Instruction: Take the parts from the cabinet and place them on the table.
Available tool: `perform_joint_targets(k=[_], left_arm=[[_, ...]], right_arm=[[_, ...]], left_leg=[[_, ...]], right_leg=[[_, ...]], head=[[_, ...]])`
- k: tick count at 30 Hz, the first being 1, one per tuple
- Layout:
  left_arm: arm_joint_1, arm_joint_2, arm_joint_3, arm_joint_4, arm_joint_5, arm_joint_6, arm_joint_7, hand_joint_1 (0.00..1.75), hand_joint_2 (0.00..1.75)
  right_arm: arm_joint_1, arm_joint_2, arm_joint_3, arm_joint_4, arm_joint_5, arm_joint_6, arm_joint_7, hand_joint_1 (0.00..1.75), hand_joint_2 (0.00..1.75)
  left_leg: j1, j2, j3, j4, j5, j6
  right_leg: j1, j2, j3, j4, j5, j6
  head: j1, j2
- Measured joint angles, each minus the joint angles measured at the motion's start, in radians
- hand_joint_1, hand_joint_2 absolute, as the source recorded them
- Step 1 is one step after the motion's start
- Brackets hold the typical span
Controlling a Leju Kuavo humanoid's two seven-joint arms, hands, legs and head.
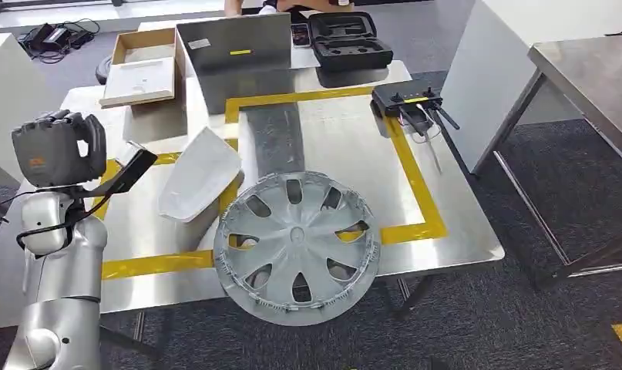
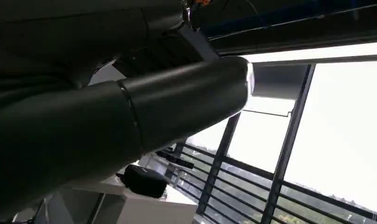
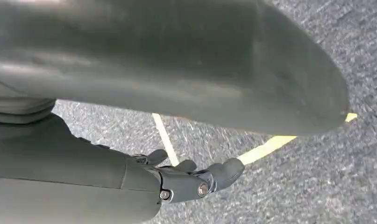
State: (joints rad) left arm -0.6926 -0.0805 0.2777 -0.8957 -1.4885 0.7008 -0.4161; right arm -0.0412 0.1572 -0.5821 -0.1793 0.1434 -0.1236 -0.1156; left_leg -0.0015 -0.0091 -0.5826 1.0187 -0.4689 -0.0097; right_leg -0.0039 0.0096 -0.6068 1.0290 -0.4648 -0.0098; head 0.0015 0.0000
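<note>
Crowding the table [image 1: 462, 231] — hubcap [image 1: 296, 247], white cover [image 1: 198, 176], remote [image 1: 406, 99].

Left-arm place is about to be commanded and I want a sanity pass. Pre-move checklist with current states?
1. Left hand holds a part: not ok, it is empty.
2. Grip firm: not ok, nothing held.
3. Bare table below the left wrist camera: ok.
4. White part apart from the left wrist camera: ok, but close.
5. Hubcap fully on the table: not ok, it overhangs the near edge.
6. Right hand empty, over the floor: ok.
</note>
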Motion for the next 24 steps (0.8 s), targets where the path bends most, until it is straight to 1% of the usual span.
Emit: perform_joint_targets(k=[2, 5, 8, 16, 17, 21, 22, 24], left_arm=[[0.005, 0.009, 0.004, 0.0, 0.003, 0.0, -0.03, 0.0, 0.0], [0.013, 0.016, 0.014, -0.006, 0.005, 0.0, -0.054, 0.0, 0.0], [0.014, 0.021, 0.04, -0.007, 0.026, 0.0, -0.097, 0.0, 0.0], [0.021, 0.031, 0.106, -0.019, 0.04, 0.0, -0.161, 0.0, 0.0], [0.023, 0.031, 0.114, -0.022, 0.045, 0.0, -0.169, 0.0, 0.0], [0.028, 0.032, 0.137, -0.032, 0.035, 0.0, -0.178, 0.0, 0.0], [0.028, 0.034, 0.138, -0.034, 0.029, 0.0, -0.177, 0.0, 0.0], [0.028, 0.035, 0.145, -0.037, 0.022, 0.0, -0.172, 0.0, 0.0]], right_arm=[[0.0, 0.001, -0.004, 0.0, -0.006, 0.013, 0.0, 0.0, 0.0], [0.0, 0.001, -0.005, 0.0, -0.006, 0.022, 0.0, 0.0, 0.0], [0.0, 0.002, -0.005, 0.0, 0.003, 0.028, 0.003, 0.0, 0.0], [0.0, 0.002, -0.005, 0.0, 0.03, 0.04, 0.006, 0.0, 0.0], [0.0, 0.003, -0.005, 0.0, 0.031, 0.042, 0.007, 0.0, 0.0], [-0.001, 0.005, -0.004, 0.0, 0.04, 0.042, 0.011, 0.0, 0.0], [-0.001, 0.006, -0.003, 0.0, 0.04, 0.042, 0.012, 0.0, 0.0], [-0.001, 0.008, -0.003, 0.0, 0.042, 0.042, 0.014, 0.0, 0.0]], left_leg=[[0.0, 0.0, 0.0, 0.0, 0.0, 0.0], [0.0, 0.0, 0.0, 0.0, 0.0, 0.0], [0.0, 0.0, 0.0, 0.0, 0.0, 0.0], [0.0, 0.0, 0.0, 0.0, 0.0, 0.0], [-0.005, 0.0, -0.001, 0.005, -0.003, 0.004], [-0.005, -0.001, -0.003, 0.008, -0.005, 0.008], [-0.006, -0.001, -0.004, 0.009, -0.005, 0.011], [-0.007, 0.0, -0.002, 0.004, 0.004, 0.019]], right_leg=[[0.0, 0.0, 0.0, 0.0, 0.0, 0.0], [0.0, 0.0, 0.0, 0.0, 0.0, 0.0], [0.0, 0.0, 0.0, 0.0, 0.0, 0.0], [0.0, 0.0, 0.001, 0.0, 0.0, 0.0], [-0.002, -0.001, 0.001, -0.002, 0.002, 0.003], [-0.003, -0.001, 0.001, -0.002, 0.001, 0.007], [-0.004, -0.001, 0.002, -0.002, 0.002, 0.009], [-0.004, 0.0, 0.004, -0.007, 0.009, 0.017]], head=[[0.0, 0.0], [0.0, 0.0], [0.0, 0.0], [0.0, 0.0], [0.0, 0.0], [0.0, 0.0], [0.0, 0.0], [-0.001, 0.0]])
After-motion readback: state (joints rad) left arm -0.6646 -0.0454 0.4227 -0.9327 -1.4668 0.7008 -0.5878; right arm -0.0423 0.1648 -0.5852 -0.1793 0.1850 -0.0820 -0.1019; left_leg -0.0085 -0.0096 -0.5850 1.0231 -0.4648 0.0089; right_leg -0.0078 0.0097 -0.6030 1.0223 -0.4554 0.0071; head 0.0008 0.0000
